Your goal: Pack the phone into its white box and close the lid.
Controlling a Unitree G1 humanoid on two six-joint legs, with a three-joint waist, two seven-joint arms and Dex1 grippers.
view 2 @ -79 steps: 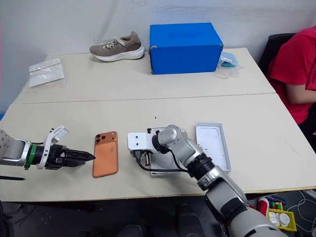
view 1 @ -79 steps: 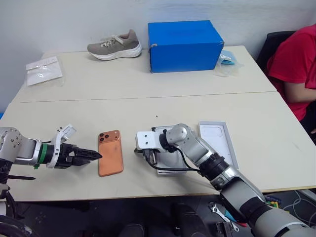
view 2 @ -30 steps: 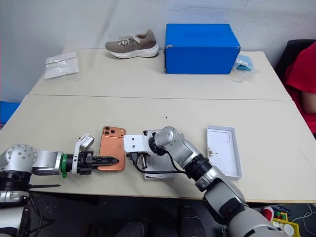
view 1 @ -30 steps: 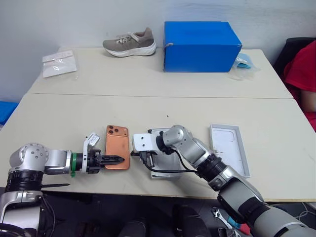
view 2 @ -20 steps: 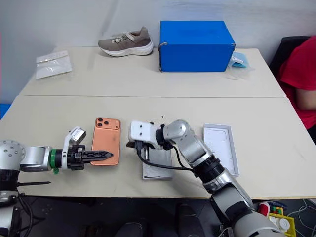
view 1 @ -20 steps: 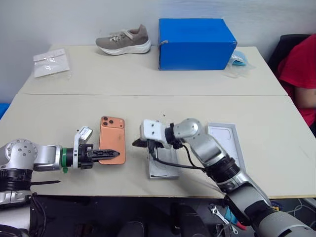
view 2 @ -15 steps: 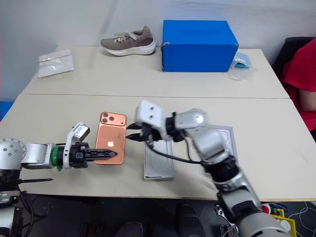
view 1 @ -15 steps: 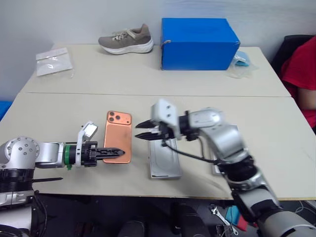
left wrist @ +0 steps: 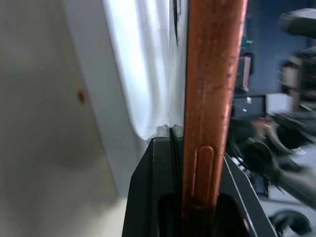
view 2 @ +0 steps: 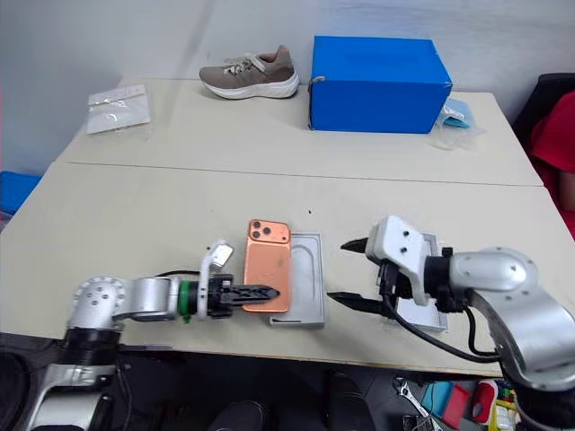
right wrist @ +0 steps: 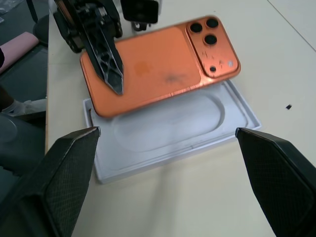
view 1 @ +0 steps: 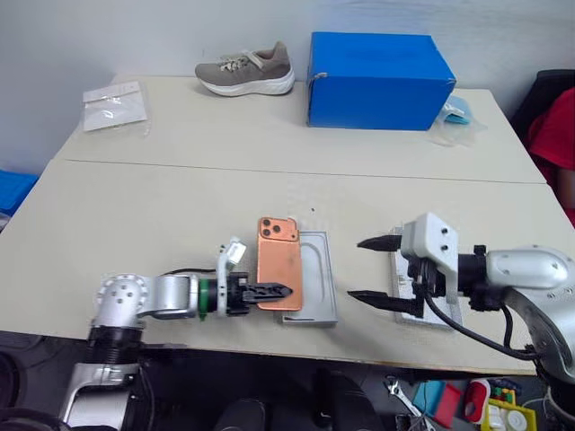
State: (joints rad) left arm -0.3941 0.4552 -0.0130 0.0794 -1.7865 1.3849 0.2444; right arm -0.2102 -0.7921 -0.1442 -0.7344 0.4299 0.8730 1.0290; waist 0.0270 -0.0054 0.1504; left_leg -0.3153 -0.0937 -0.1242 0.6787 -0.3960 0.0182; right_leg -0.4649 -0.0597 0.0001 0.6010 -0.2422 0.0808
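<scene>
Head views: the left claw [view 1: 269, 292] grips the near end of the phone [view 1: 279, 275], clamped on its edge and holding it camera-end away from the robot, back face up. The phone overlaps the left side of the box [view 1: 316, 289], a shallow white tray lying near the front edge of the tabletop [view 1: 162, 206]. To the right, the right claw [view 1: 375, 269] hangs above the tabletop with its black fingers spread wide and nothing between them, pointing toward the box. Just behind that claw lies the lid [view 2: 428, 305], mostly hidden by the wrist. At the far side of the tabletop stand a blue box [view 1: 377, 68], a grey shoe [view 1: 247, 69], a clear plastic bag [view 1: 114, 101] to the left, and a pale blue face mask [view 1: 456, 109] at the right beside the blue box. A person's red sleeve [view 1: 563, 126] shows at the right edge

Left wrist view: the phone [left wrist: 212, 98] runs edge-on between the claw's two black fingers [left wrist: 153, 187], a side button visible where they clamp it; the white box wall lies beside it

Right wrist view: the two fingers [right wrist: 64, 173] stand far apart, framing the phone [right wrist: 158, 64], which sits tilted over the box [right wrist: 173, 128] with its oval recess, the camera cluster at the far corner. The left claw's upper finger rests across the phone's back
</scene>
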